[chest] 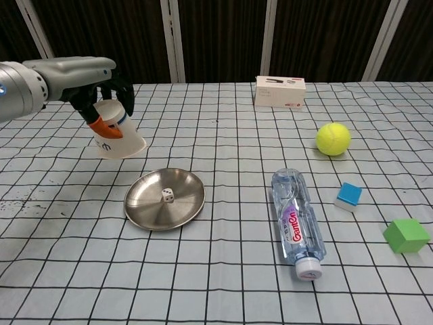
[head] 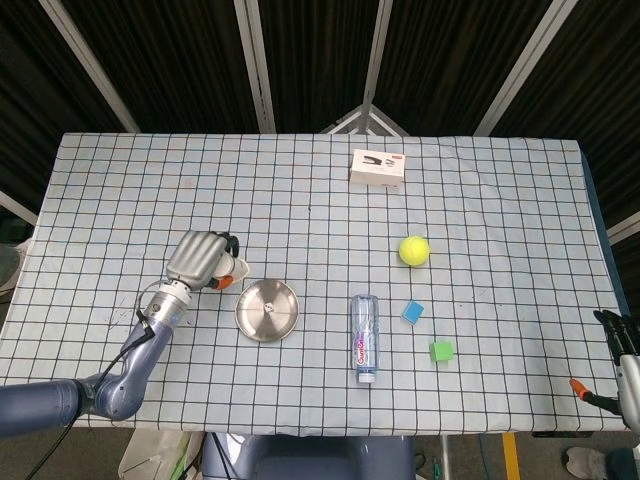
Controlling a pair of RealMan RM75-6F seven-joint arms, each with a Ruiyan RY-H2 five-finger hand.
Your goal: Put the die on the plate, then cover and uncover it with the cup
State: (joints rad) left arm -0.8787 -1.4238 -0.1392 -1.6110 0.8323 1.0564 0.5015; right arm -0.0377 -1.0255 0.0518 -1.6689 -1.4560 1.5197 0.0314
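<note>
My left hand [chest: 91, 81] [head: 197, 258] grips a white paper cup [chest: 119, 136] [head: 231, 270] with a blue stripe, mouth down and tilted, held in the air up and left of the plate. The round metal plate [chest: 145, 209] [head: 285, 320] lies on the checked cloth. A small white die [chest: 165, 196] [head: 268, 310] sits uncovered near the plate's middle. My right hand [head: 620, 335] shows dark fingers, an orange-tipped thumb and part of the palm at the right edge of the head view; its state is unclear.
A clear water bottle [chest: 295, 223] lies right of the plate. Further right are a blue block [chest: 348, 196], a green cube [chest: 405, 235] and a tennis ball [chest: 333, 138]. A white box [chest: 280, 91] stands at the back.
</note>
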